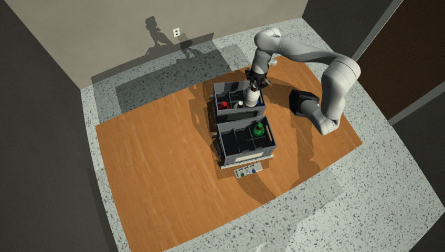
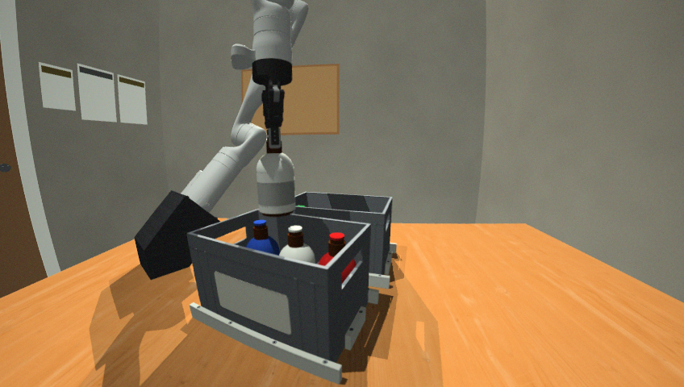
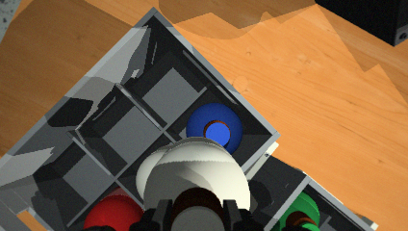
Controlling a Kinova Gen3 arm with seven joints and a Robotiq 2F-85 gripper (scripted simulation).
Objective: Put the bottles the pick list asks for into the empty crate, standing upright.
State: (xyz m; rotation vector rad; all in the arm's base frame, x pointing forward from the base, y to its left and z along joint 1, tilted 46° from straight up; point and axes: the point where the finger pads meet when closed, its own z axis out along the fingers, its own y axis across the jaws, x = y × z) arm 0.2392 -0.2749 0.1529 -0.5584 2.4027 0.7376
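Gripper [image 2: 273, 143] is pinching white bottle [image 2: 275, 184] by its neck, hanging upright above source crate [image 2: 269, 292] holding blue [image 2: 261, 239], white [image 2: 296, 245], red bottles [image 2: 334, 249].

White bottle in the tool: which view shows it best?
The exterior view: the white bottle hangs whole from the tool, gripped at its neck, above the crate. The top view shows it small and foreshortened; the wrist view shows only its shoulders from above.
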